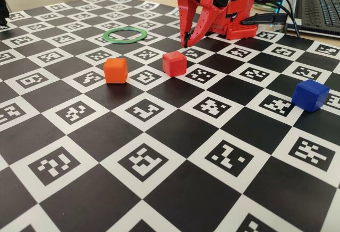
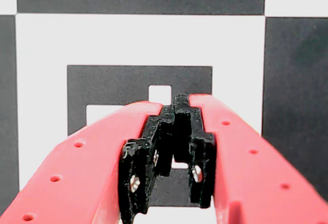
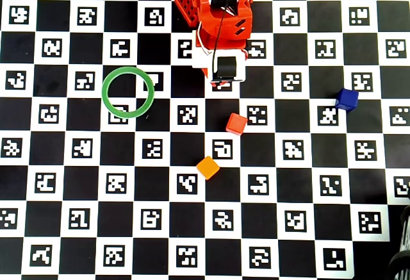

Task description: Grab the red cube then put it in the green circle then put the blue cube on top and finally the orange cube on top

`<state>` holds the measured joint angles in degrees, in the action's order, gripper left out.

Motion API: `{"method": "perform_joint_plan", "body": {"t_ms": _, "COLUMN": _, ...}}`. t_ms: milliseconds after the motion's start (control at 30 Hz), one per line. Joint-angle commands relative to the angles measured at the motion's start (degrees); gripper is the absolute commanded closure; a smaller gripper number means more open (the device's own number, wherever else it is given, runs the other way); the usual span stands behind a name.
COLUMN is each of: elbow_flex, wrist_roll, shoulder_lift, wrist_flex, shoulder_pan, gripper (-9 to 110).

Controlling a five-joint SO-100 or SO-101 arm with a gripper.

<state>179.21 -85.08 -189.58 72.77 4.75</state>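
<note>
The red cube (image 1: 174, 63) (image 3: 236, 123) sits on the checkered board just in front of the arm. The orange cube (image 1: 115, 70) (image 3: 207, 167) lies to its left in the fixed view, a little nearer the camera. Far off to the right rests the blue cube (image 1: 310, 95) (image 3: 346, 98). The green circle (image 1: 105, 36) (image 3: 104, 92) lies flat at the back left with nothing inside it. My red gripper (image 1: 185, 44) (image 2: 177, 101) points down just behind the red cube, above the board, shut and holding nothing. The wrist view shows only a board marker beneath it.
The arm's red base (image 1: 234, 9) (image 3: 218, 4) stands at the board's far edge. A laptop (image 1: 321, 9) and cables lie behind it on the right. The marker board (image 1: 159, 189) stretches wide toward the camera.
</note>
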Motion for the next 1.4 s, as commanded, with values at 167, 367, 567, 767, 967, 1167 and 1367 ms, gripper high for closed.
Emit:
{"method": "perform_joint_plan", "body": {"t_ms": 167, "elbow_flex": -8.8, "wrist_roll": 12.7, "shoulder_lift": 9.8, "wrist_flex": -0.8, "shoulder_pan": -1.6, "gripper": 108}}
{"method": "perform_joint_plan", "body": {"t_ms": 367, "elbow_flex": -42.0, "wrist_roll": 39.2, "shoulder_lift": 31.5, "wrist_flex": 6.2, "shoulder_pan": -4.7, "gripper": 108}}
{"method": "perform_joint_plan", "body": {"t_ms": 567, "elbow_flex": -64.2, "wrist_roll": 60.2, "shoulder_lift": 47.5, "wrist_flex": 15.5, "shoulder_pan": -5.3, "gripper": 108}}
{"method": "perform_joint_plan", "body": {"t_ms": 767, "elbow_flex": -73.2, "wrist_roll": 74.2, "shoulder_lift": 57.2, "wrist_flex": 20.2, "shoulder_pan": -1.8, "gripper": 106}}
{"method": "perform_joint_plan", "body": {"t_ms": 967, "elbow_flex": -82.4, "wrist_roll": 88.3, "shoulder_lift": 65.8, "wrist_flex": 22.9, "shoulder_pan": 0.4, "gripper": 95}}
{"method": "perform_joint_plan", "body": {"t_ms": 1167, "elbow_flex": -87.0, "wrist_roll": 99.4, "shoulder_lift": 73.3, "wrist_flex": 22.8, "shoulder_pan": 0.7, "gripper": 70}}
{"method": "perform_joint_plan", "body": {"t_ms": 1367, "elbow_flex": -82.7, "wrist_roll": 101.2, "shoulder_lift": 78.8, "wrist_flex": 17.3, "shoulder_pan": 1.4, "gripper": 66}}
